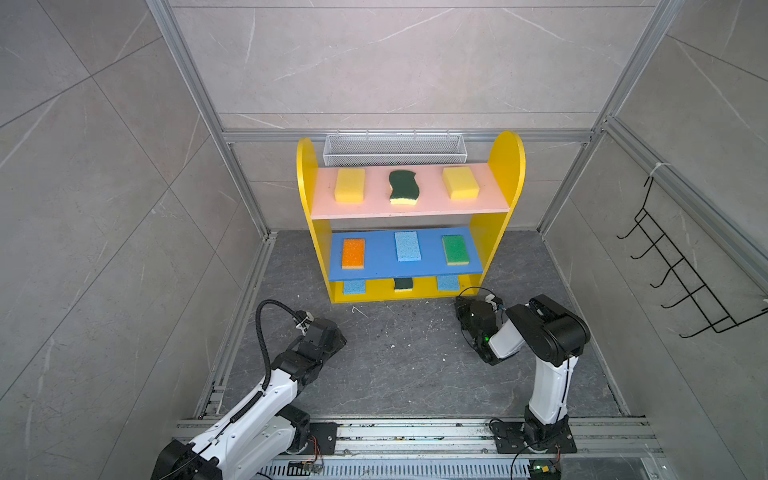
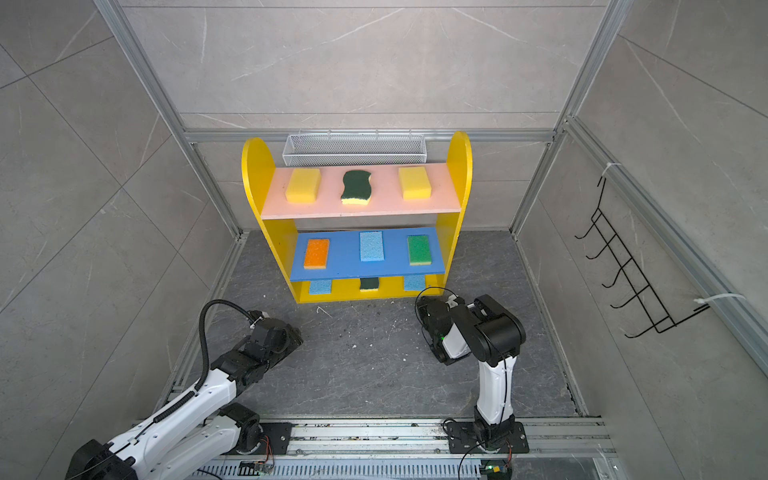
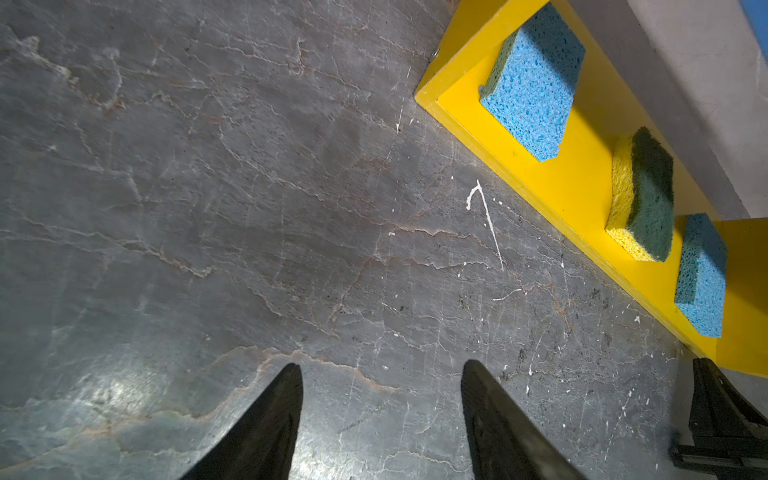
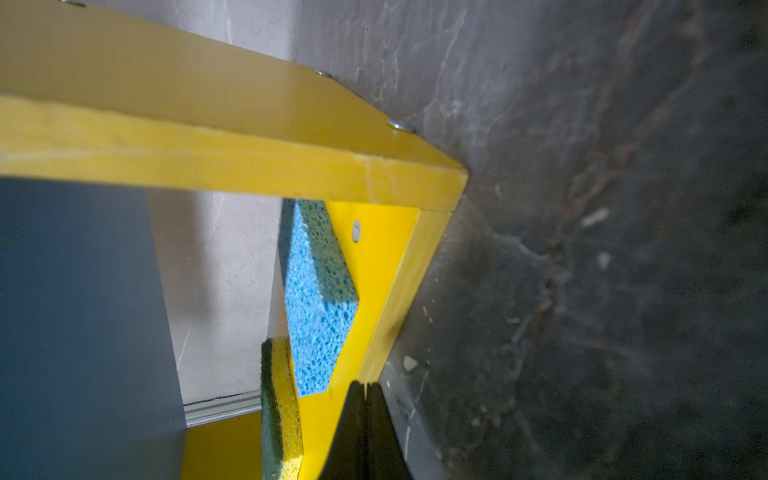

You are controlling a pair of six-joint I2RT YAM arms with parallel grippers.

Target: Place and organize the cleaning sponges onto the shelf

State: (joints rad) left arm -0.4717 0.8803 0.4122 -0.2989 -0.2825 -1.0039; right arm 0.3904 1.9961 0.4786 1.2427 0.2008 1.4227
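Jaws: the left gripper [image 3: 380, 368] gapes empty over the floor [image 3: 208, 208]. The right gripper [image 4: 365, 387] is pinched closed, empty, just beside the shelf [image 1: 505, 153] at centre frame. The cleaning sponges [image 1: 407, 246] all lie shelved. A careless right swing could knock the shelf.

Both top views look down from high behind me onto the shelf [image 1: 505, 158]; my wrist cameras share its base [image 3: 582, 178], close.

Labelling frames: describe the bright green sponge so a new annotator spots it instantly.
Find the yellow shelf, then its blue middle board. The bright green sponge lies at that board's right end; its neighbours are a light blue sponge and an orange sponge.
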